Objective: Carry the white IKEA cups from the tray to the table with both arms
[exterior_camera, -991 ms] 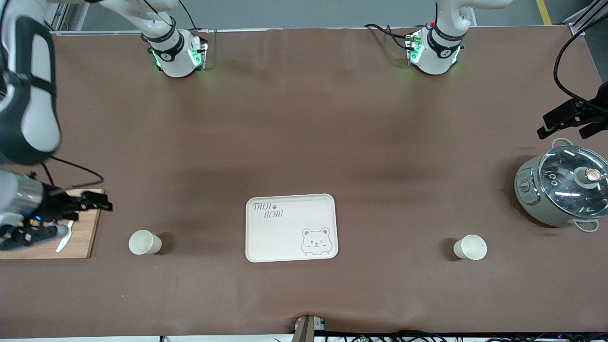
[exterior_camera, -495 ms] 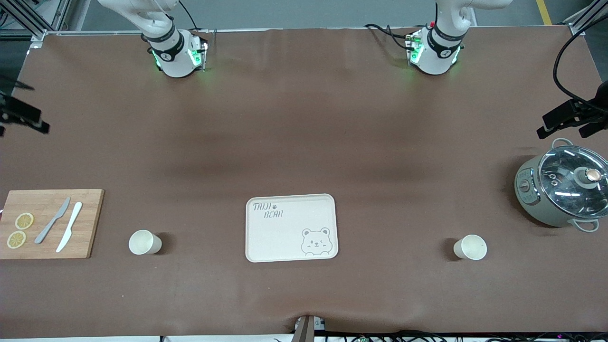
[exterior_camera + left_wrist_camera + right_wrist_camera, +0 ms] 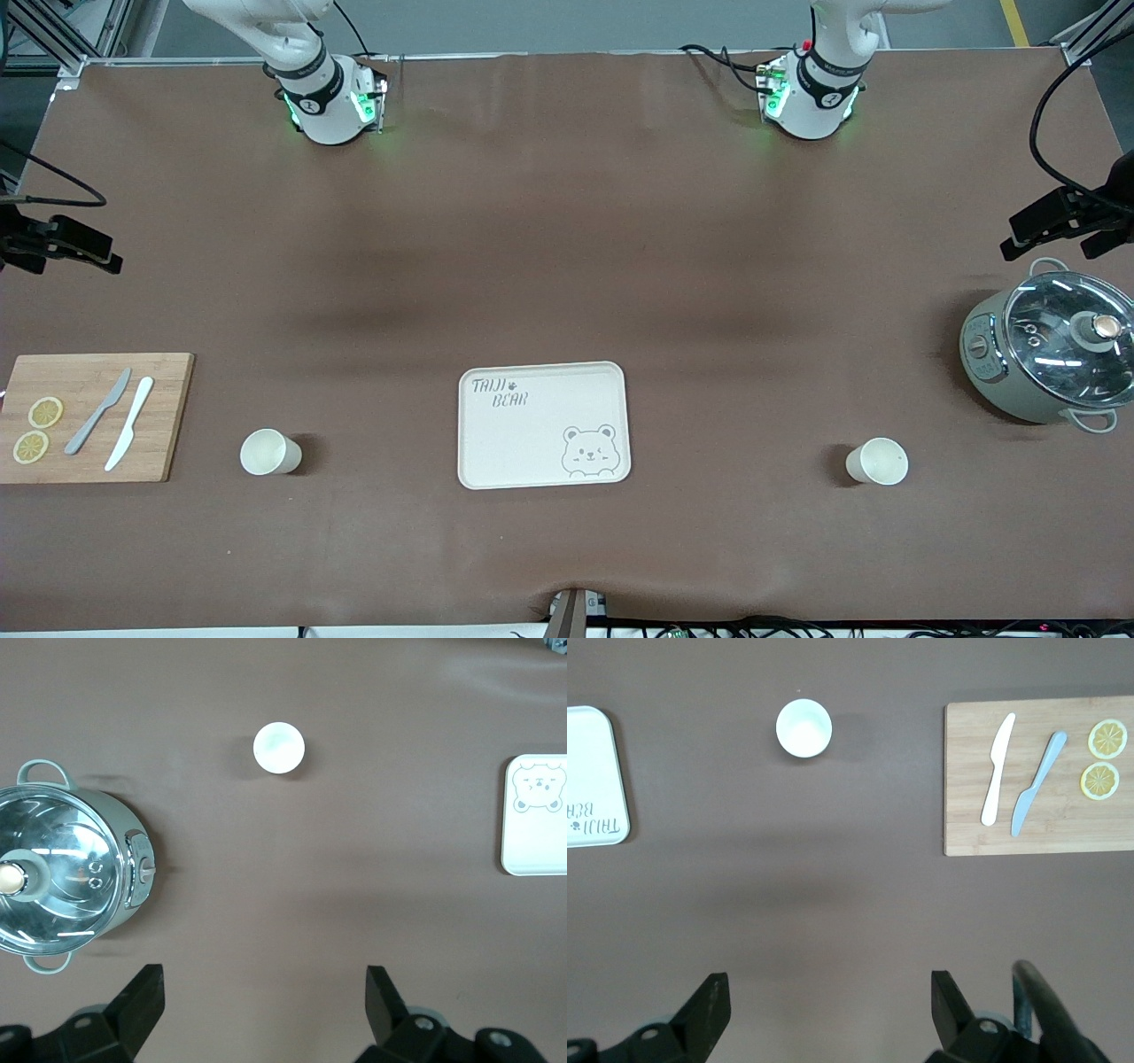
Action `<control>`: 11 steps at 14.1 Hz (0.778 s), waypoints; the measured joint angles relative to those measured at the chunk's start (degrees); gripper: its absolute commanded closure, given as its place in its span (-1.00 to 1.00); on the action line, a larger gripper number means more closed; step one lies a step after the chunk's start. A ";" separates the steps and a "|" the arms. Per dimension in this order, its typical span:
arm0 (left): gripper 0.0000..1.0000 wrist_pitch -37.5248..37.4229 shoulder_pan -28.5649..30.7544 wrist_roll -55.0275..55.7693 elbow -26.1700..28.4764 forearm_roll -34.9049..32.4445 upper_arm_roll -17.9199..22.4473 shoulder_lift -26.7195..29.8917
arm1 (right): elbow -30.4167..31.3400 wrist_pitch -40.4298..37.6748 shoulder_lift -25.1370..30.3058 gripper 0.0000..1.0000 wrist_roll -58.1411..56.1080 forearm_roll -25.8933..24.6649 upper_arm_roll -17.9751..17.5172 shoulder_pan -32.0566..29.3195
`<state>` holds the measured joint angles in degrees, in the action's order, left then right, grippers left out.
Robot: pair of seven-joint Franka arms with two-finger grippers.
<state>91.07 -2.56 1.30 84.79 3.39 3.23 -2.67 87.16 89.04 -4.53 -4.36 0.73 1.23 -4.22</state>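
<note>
Currently both my grippers hang with fingers spread wide and empty, high above the brown table (image 3: 567,221).

My left gripper (image 3: 266,1005) is over bare cloth beside the lidded pot (image 3: 1050,354), at the left arm's end; one white cup (image 3: 877,462) stands well apart from it, nearer the front camera. My right gripper (image 3: 831,1010) is over cloth at the right arm's end, with the other white cup (image 3: 268,452) well apart, beside the cutting board (image 3: 168,416). Both cups stand upright, rims up. Between them lies the bear tray (image 3: 540,443), with open cloth on each side of it.
</note>
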 measured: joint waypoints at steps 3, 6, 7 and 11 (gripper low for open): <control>-1.00 0.45 0.00 0.06 -1.32 -0.01 -0.48 -0.59 | 0.11 -0.29 0.98 -1.00 0.03 0.00 0.00 -0.08; -1.00 0.49 0.06 0.06 -3.54 -0.01 -0.47 -1.99 | 0.24 -0.38 1.34 -1.00 0.05 0.00 0.02 -0.41; -1.00 0.49 0.06 0.06 -3.82 -0.13 -0.47 -2.29 | 0.24 -0.38 1.34 -1.00 0.05 0.00 0.02 -0.52; -1.00 0.49 0.06 0.19 -3.98 -2.23 -0.52 -2.67 | 0.24 -0.30 1.35 -1.00 0.06 0.00 0.02 -0.62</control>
<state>91.56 -2.50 1.49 80.81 1.16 2.70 -5.34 87.40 88.74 -3.18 -4.30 0.73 1.25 -4.83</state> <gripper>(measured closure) 0.000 0.000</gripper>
